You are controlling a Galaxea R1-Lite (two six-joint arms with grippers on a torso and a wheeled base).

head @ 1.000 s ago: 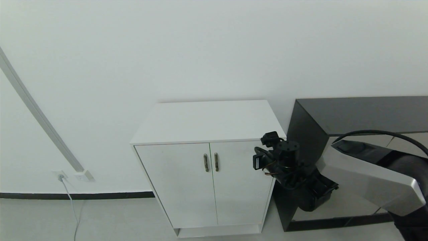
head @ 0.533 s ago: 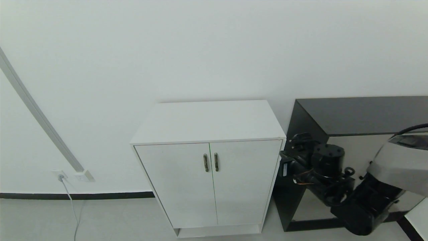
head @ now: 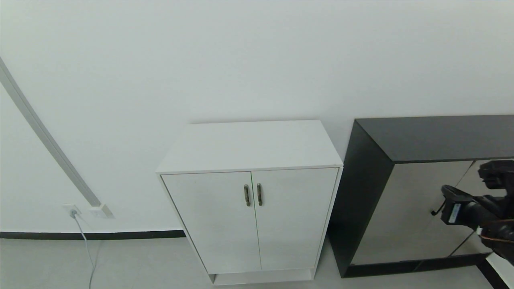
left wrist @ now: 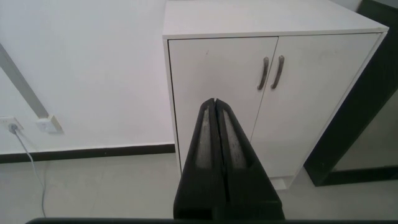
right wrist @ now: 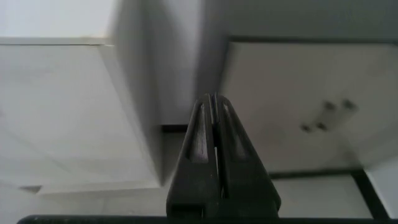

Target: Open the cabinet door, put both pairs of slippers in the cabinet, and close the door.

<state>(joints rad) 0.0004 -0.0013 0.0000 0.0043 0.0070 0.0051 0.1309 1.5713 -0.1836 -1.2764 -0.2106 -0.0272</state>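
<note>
From the head view, we see the white cabinet (head: 249, 146) standing on the floor (head: 140, 265) against the wall. Both of its doors (head: 217, 220) are shut and flush, and the two handles (head: 247, 195) sit side by side at the centre seam. Just beside it on the robot's right stands a dark cabinet (head: 367, 188) with pale grey doors. The right arm (head: 474, 212) is at the edge of the view, before those grey doors and well apart from the white cabinet. Low on the wall to the left, a cable (head: 86, 245) hangs from a wall socket (head: 72, 210) down to the floor.

From the left wrist view, we see the left gripper (left wrist: 215, 102) held out in front of the white cabinet, apart from it. Its fingers (left wrist: 208, 143) are pressed together with nothing between them.

From the right wrist view, we see the right gripper (right wrist: 215, 98) with its fingers (right wrist: 200, 137) likewise closed on nothing. The pale and dark panels behind it are too blurred for us to tell apart.
</note>
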